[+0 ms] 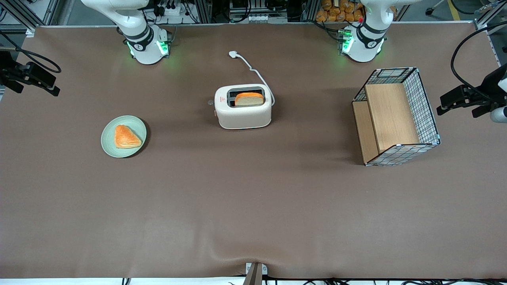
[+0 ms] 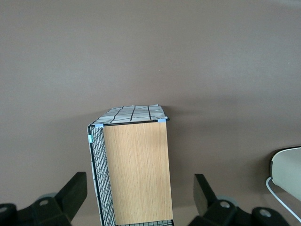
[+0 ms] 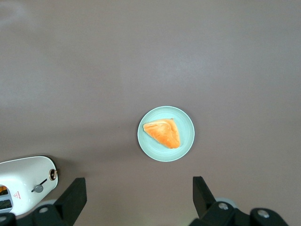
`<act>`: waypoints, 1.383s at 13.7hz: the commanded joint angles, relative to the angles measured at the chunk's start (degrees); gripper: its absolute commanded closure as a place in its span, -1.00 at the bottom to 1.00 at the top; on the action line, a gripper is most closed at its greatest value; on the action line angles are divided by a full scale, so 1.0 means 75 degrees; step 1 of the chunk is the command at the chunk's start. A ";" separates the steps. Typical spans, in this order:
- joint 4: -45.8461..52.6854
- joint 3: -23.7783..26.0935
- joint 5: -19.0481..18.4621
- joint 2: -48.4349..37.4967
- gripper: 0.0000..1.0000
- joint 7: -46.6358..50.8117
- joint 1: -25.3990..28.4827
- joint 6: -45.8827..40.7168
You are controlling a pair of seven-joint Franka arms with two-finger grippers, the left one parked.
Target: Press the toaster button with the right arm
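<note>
1. Cream-white toaster [image 1: 243, 113] stands mid-table, a bread slice [image 1: 249, 99] in its slot; button [image 3: 38, 189] protrudes from its narrow end.
2. Gripper [image 3: 138, 200] hangs spread wide and empty, high above the green plate [image 3: 186, 121] holding a pastry [image 3: 163, 133].

The front view looks steeply down over the whole table [image 1: 253, 206]; the right wrist view, above the open-fingered gripper [image 3: 136, 200], faces straight down, sharing the toaster [image 1: 243, 107] and plate [image 1: 107, 144].
</note>
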 commanded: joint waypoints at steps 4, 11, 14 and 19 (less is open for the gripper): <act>-0.0046 0.0031 -0.0175 -0.0091 -1.00 -0.0110 -0.0013 0.0055; -0.0034 0.0031 -0.0187 -0.0044 -1.00 -0.0098 -0.0025 0.0055; -0.0046 0.0031 -0.0163 0.0025 -1.00 -0.0098 -0.0025 0.0067; -0.0046 0.0019 -0.0093 0.0049 -1.00 -0.0145 -0.0037 0.0102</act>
